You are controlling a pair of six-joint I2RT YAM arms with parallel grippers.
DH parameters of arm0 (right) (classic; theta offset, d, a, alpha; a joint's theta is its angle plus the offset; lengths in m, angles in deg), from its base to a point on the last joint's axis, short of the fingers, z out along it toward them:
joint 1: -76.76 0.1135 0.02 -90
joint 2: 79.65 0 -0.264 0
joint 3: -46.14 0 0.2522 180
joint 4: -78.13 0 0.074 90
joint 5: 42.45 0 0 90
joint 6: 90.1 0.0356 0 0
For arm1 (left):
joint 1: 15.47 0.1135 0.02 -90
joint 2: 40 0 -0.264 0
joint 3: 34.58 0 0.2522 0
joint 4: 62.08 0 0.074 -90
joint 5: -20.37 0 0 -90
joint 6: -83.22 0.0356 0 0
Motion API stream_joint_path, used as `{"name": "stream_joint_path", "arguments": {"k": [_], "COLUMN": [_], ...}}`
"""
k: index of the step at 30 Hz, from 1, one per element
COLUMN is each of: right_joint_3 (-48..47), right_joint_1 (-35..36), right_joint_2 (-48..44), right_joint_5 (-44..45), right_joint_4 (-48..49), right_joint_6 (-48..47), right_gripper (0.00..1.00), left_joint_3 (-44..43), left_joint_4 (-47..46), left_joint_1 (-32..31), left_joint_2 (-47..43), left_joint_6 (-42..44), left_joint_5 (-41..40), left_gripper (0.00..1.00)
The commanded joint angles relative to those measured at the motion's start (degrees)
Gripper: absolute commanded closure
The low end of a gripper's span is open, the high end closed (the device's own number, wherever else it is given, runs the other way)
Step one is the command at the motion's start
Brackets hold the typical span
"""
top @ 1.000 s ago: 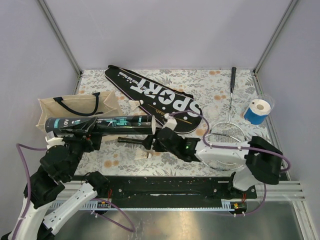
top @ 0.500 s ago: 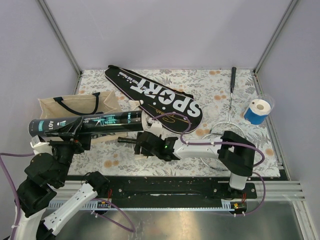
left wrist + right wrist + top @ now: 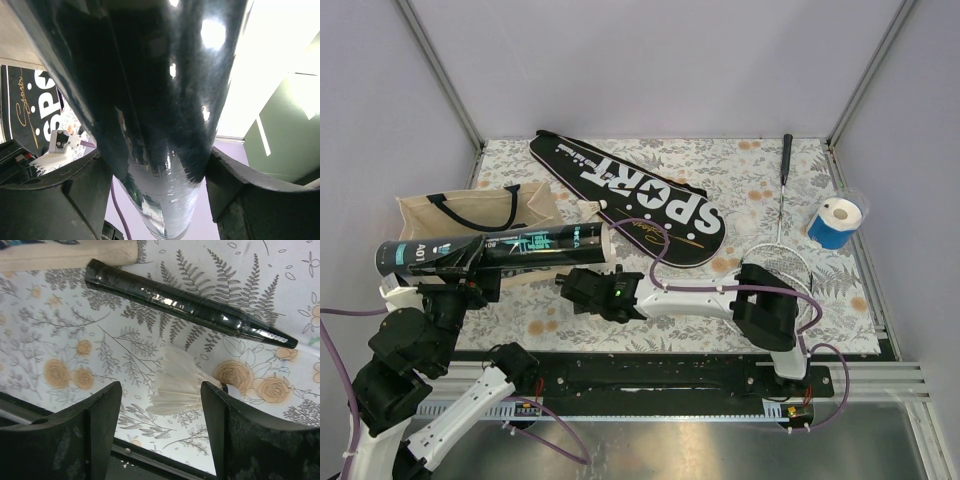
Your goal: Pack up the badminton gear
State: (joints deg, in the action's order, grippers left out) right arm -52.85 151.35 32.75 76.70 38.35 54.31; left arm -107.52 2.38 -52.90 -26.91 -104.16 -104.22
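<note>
My left gripper (image 3: 465,268) is shut on the long black tube with teal print (image 3: 540,240) and holds it level above the mat's left side. In the left wrist view the tube (image 3: 160,100) fills the gap of the left gripper (image 3: 160,167). My right gripper (image 3: 575,285) is open, low over the mat below the tube. In the right wrist view a white shuttlecock (image 3: 180,385) lies between the fingers of the right gripper (image 3: 159,392), with a black tapered handle (image 3: 185,302) beyond it. A second shuttlecock (image 3: 588,207) lies by the black "SPORT" cover (image 3: 640,190). The silver-framed racket (image 3: 775,265) lies at the right.
A beige tote bag with black handles (image 3: 470,210) lies at the left, behind the tube. A blue and white roll (image 3: 837,222) stands at the right edge. The black base rail (image 3: 650,370) runs along the near edge. Walls close in the back and sides.
My right arm has swung left across the mat, carrying its open gripper over the shuttlecock. My left gripper has moved the tube to the left.
</note>
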Motion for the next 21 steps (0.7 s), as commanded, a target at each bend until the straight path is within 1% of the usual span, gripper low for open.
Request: {"name": "stream_joint_path", "arguments": {"k": [1,7,10,13,18,21], "right_joint_3": [-3.2,-5.5,-4.3,-1.5,5.9,10.1], "right_joint_1": [1.1,1.2,1.3,1.4,2.3,2.6], "right_joint_2": [1.3,4.0,2.7,-0.5,-8.3,-11.8], "right_joint_5": [4.9,5.6,5.9,6.1,6.9,7.2], "right_joint_4": [-6.0,-9.0,-9.6,-9.9,-9.8,-9.9], "right_joint_6": [-2.3,-3.2,-3.4,-3.4,-2.8,-2.0], "right_gripper": [0.28,0.30,0.34,0.37,0.46,0.49], "left_joint_3": [-0.9,-0.2,-0.1,0.2,0.6,0.5], "left_joint_4": [-3.8,-3.8,-3.9,-3.8,-3.9,-3.9], "left_joint_1": [0.0,-0.1,0.0,-0.1,0.0,-0.1], "left_joint_2": [-0.7,-0.6,-0.4,-0.5,-0.6,-0.5], "left_joint_6": [-1.0,-1.8,-1.9,-1.8,-2.1,-2.1], "left_joint_5": [-0.7,0.0,0.1,-0.3,-0.3,-0.3], "left_gripper": [0.77,0.77,0.77,0.77,0.77,0.77]}}
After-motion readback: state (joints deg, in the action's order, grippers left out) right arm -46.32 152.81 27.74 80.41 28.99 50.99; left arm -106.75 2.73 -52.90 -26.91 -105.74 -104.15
